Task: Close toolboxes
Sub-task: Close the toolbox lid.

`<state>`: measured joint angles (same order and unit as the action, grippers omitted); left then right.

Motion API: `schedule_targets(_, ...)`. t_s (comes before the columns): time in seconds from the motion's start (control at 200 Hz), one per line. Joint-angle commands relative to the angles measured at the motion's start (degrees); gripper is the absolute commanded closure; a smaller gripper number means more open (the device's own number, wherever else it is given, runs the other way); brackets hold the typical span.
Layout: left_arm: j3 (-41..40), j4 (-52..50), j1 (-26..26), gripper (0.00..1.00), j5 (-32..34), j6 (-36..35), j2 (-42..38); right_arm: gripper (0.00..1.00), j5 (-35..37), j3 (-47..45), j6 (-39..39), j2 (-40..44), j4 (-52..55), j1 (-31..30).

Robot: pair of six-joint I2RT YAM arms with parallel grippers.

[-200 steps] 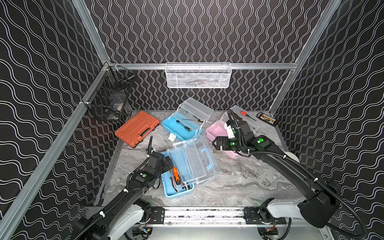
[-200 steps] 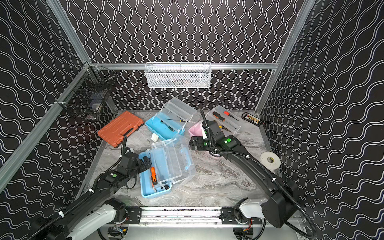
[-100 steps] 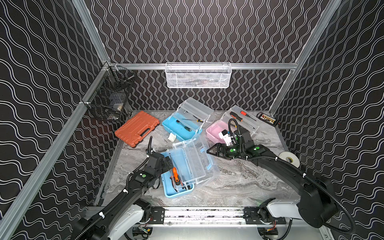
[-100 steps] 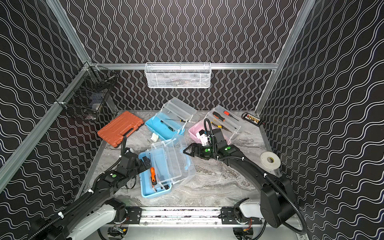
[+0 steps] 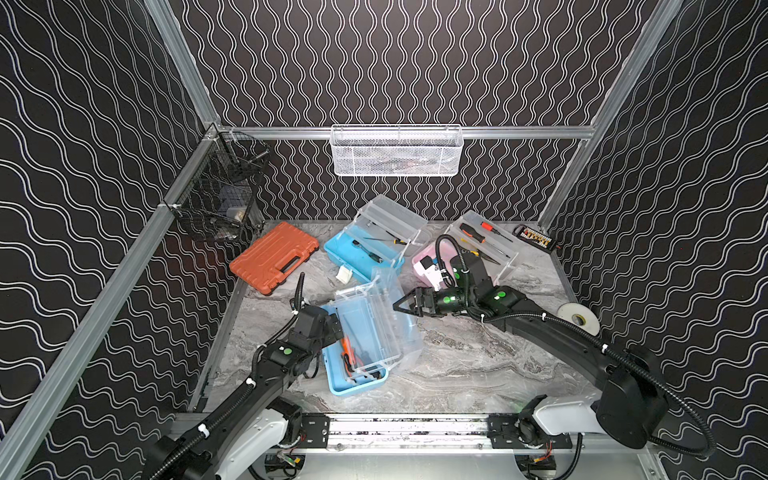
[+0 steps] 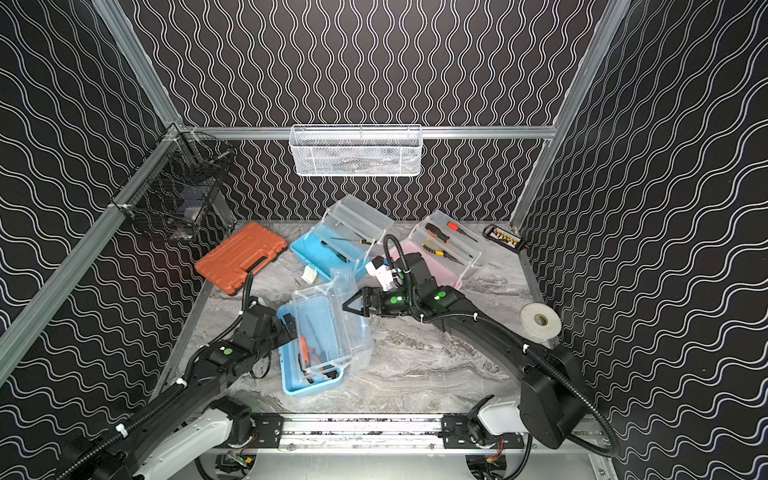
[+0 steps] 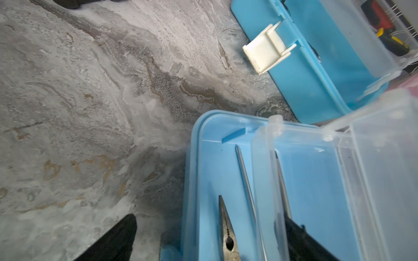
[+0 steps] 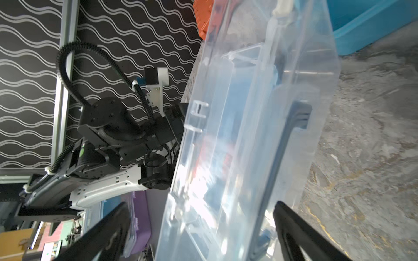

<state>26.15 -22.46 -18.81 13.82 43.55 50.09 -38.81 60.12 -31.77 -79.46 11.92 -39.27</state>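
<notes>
Closing near blue toolbox (image 5: 357,384): right gripper (image 5: 403,304), jaws apart, was at its raised lid (image 5: 386,316); left gripper (image 5: 334,326), apart too, straddled base wall (image 7: 190,180). Next, prob. push lid shut.

We record black walls (image 5: 395,62) with white wavy lines on three sides, framed by aluminium rails (image 5: 519,132). The desk (image 5: 478,365) is grey marbled. A white mesh basket (image 5: 397,129) hangs on the back rail, and a black wire basket (image 5: 216,199) on a side rail.

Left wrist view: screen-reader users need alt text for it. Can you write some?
An open light blue toolbox seen close up, clear lid raised, holding pliers and thin metal shafts. The left gripper, open, straddles its side wall; a second blue toolbox with a white latch lies beyond on the marble table.
</notes>
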Motion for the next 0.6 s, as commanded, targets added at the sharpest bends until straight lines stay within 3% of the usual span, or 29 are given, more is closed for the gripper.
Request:
schedule_targets(0.0, 2.1, -9.7, 0.0, 0.01, 1.1, -1.2, -0.6, 0.01, 6.5, 2.9, 3.7, -1.1, 5.2, -2.7)
schedule_targets(0.295, 14.1, -20.1, 0.0, 0.01, 8.2, -4.3, -2.2, 0.01, 15.4, 9.0, 6.5, -4.9, 10.0, -8.1)
schedule_targets(0.596, 12.8, -23.1, 0.0, 0.01, 13.5, 0.1, -9.9, 0.01, 24.9, 15.1, 10.4, -8.5, 15.2, -15.2)
